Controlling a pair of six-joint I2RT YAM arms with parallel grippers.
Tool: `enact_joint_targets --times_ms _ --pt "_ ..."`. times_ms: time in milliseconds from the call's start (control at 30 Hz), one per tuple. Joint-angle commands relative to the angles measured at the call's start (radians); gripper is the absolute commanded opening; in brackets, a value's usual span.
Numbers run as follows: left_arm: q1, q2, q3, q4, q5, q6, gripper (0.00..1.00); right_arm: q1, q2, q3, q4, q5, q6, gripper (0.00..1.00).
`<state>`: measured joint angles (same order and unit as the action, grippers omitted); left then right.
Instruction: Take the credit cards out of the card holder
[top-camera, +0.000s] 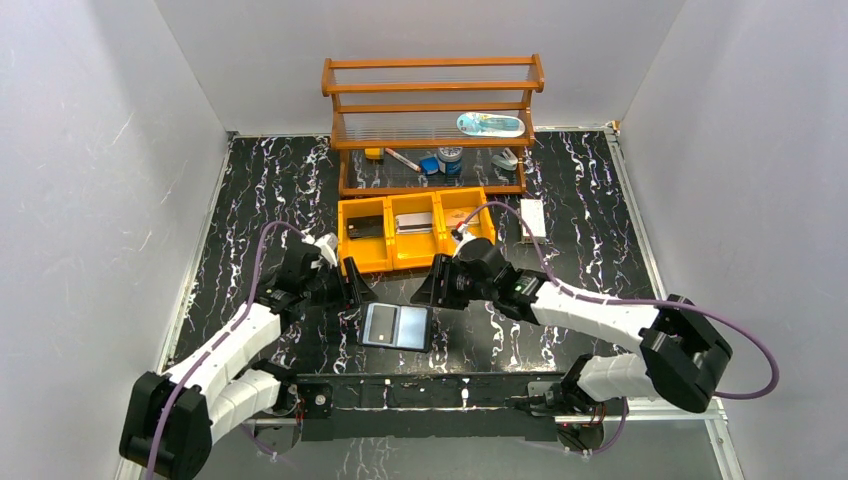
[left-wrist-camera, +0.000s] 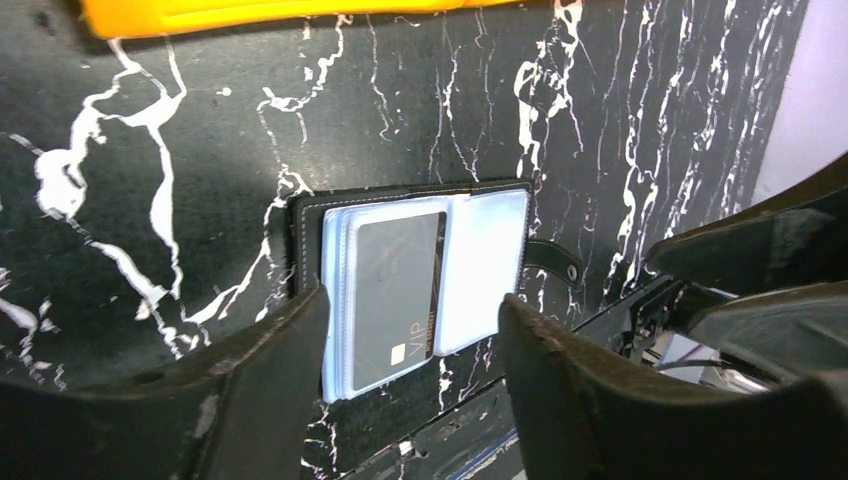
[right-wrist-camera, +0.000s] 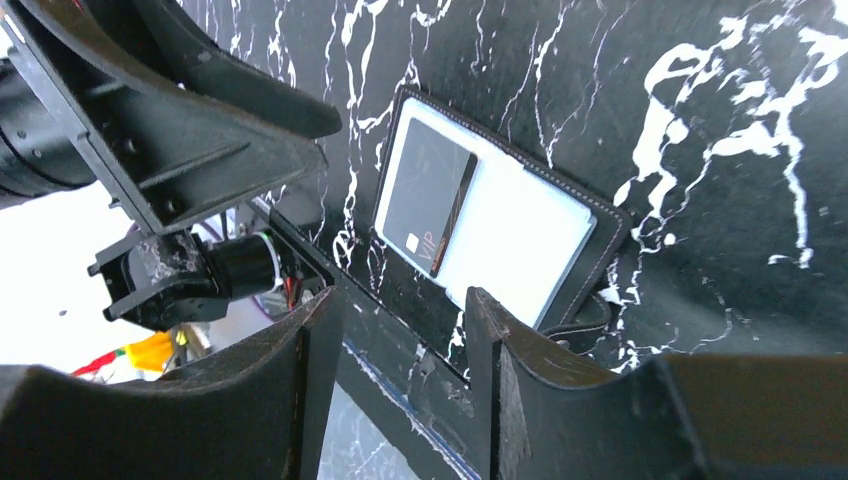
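The card holder (top-camera: 395, 326) lies open on the black marble table near the front edge, black outside, pale blue-grey inside. A dark grey credit card (left-wrist-camera: 395, 290) marked VIP, with a chip, sits in a clear sleeve on one panel; the other panel (left-wrist-camera: 485, 265) looks bare. Both also show in the right wrist view: the holder (right-wrist-camera: 520, 235) and the card (right-wrist-camera: 425, 200). My left gripper (top-camera: 355, 290) is open and empty, just beyond the holder's left end; in its wrist view it (left-wrist-camera: 412, 335) frames the card. My right gripper (top-camera: 425, 290) is open and empty, just beyond the holder's right end, and shows in its own wrist view (right-wrist-camera: 400, 335).
A yellow three-compartment bin (top-camera: 415, 230) with flat items stands behind the grippers, and its edge shows in the left wrist view (left-wrist-camera: 280, 12). A wooden shelf (top-camera: 432, 120) with small objects stands at the back. A white flat item (top-camera: 533, 217) lies right of the bin. The table's front rail (top-camera: 430, 390) runs close below the holder.
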<state>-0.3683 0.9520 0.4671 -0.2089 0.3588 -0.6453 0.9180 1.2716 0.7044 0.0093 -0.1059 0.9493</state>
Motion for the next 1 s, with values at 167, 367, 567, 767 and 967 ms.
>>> enact_joint_targets --times_ms 167,367,567,767,967 --pt "0.003 0.066 -0.046 0.102 0.109 -0.02 0.45 0.01 0.124 -0.101 0.362 -0.176 0.065 0.52" --pt "-0.001 0.117 -0.035 0.108 0.119 0.012 0.38 0.013 0.216 -0.078 0.417 -0.246 0.099 0.5" --pt "-0.013 0.193 -0.031 0.154 0.144 0.028 0.34 0.016 0.321 -0.072 0.5 -0.287 0.111 0.49" --pt "-0.021 0.229 -0.068 0.196 0.135 -0.018 0.3 0.055 0.451 -0.032 0.495 -0.228 0.144 0.45" --pt "-0.056 0.199 -0.122 0.206 0.14 -0.04 0.21 0.062 0.513 -0.085 0.594 -0.212 0.188 0.39"
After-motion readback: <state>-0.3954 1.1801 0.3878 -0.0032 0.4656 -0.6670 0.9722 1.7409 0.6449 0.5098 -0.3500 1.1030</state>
